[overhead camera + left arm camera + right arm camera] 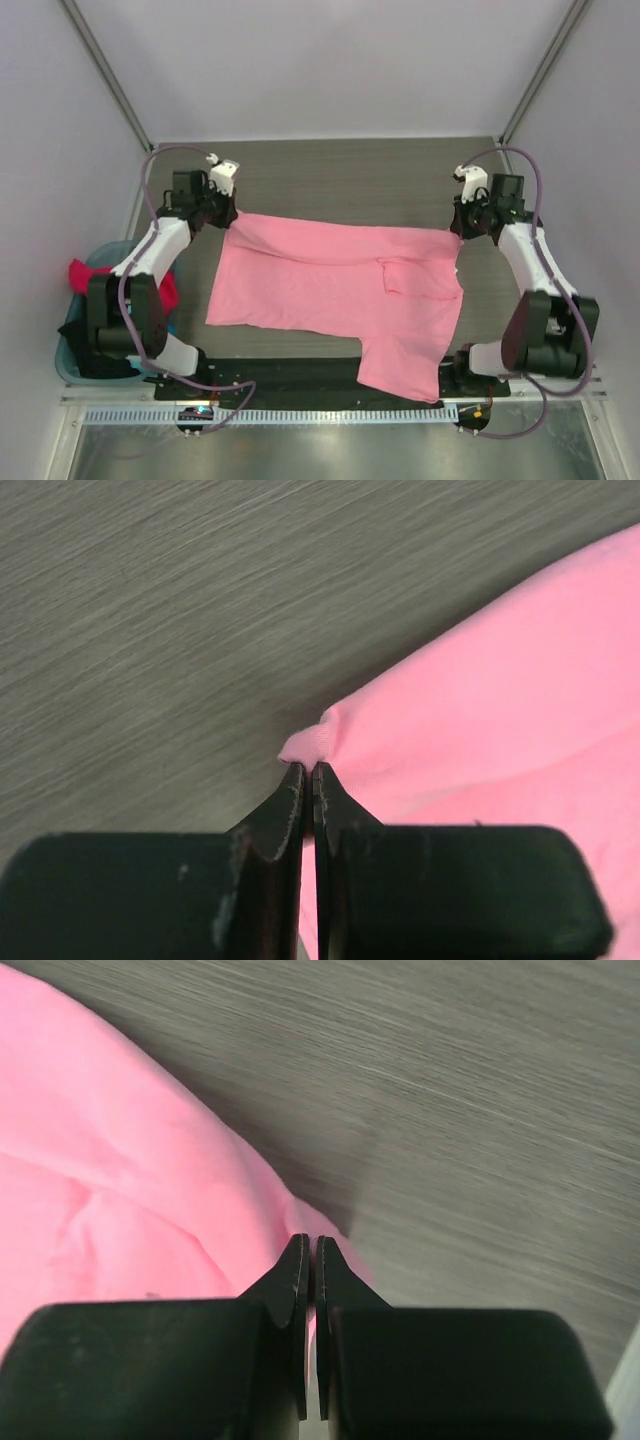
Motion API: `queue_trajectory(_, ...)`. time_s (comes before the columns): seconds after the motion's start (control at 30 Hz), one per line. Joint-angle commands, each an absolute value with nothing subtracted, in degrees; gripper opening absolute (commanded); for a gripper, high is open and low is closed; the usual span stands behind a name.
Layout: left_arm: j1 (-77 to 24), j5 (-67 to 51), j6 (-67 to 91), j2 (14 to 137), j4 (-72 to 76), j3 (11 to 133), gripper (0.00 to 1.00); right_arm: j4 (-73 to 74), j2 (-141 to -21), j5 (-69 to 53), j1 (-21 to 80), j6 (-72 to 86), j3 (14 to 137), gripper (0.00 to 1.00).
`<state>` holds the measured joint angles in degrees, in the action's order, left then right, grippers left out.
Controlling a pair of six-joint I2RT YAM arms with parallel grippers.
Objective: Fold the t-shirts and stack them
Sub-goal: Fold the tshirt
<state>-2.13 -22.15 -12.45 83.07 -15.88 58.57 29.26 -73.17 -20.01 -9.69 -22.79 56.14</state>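
where the worktop has its near edge, a flap of the pink t-shirt laps over it; the rest spreads across the middle, its far edge held up off the table. at its far corners the left gripper and right gripper each pinch the cloth, jaws closed.

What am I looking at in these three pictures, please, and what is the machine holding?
These are two robot arms bolted at the near edge of a table, each ending in a two-finger gripper. The wide picture comes from a fixed camera above and behind them. The two close-ups come from cameras on the wrists, looking along the fingers. A pink t-shirt is spread over the table, its far edge held up. The left gripper and the right gripper are each shut on a far corner of it. A teal basket on the left holds more clothes.
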Motion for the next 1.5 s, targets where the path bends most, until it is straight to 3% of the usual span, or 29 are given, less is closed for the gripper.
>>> queue_trajectory(0.0,-1.8,-17.3,-15.8,89.1,-5.5,63.0,0.04,16.7,-82.7,-18.5,-9.5,-22.9,61.1,0.01)
queue_trajectory(0.17,-1.8,-14.3,-14.7,98.8,-5.4,70.8,0.04,12.2,-98.1,-16.5,-9.4,-21.1,68.7,0.01)
queue_trajectory(0.37,-1.8,-11.3,-13.8,111.2,-5.4,82.7,0.04,11.9,-107.7,-13.1,-9.4,-23.2,77.5,0.01)
queue_trajectory(0.77,-2.9,-5.3,-13.8,128.8,-6.0,100.8,0.07,9.9,-121.2,-8.0,-9.0,-24.0,89.4,0.01)
queue_trajectory(1.2,-5.3,-0.5,-11.8,137.0,-3.6,112.1,0.13,8.0,-129.4,-5.6,-7.6,-23.6,99.8,0.01)
queue_trajectory(1.3,-5.3,1.8,-11.7,139.7,-4.0,115.9,0.18,7.6,-131.1,-4.7,-7.1,-24.1,101.2,0.01)
queue_trajectory(1.4,-5.3,3.2,-11.3,141.7,-4.0,119.3,0.32,6.6,-132.4,-4.0,-6.9,-24.1,102.9,0.01)
queue_trajectory(1.43,-5.2,3.9,-11.1,141.9,-3.6,119.5,0.44,6.4,-133.1,-3.5,-6.9,-24.0,103.6,0.03)
queue_trajectory(1.47,-5.4,4.2,-10.7,141.7,-2.7,119.8,0.47,6.1,-133.6,-1.7,-6.8,-23.8,104.5,0.08)
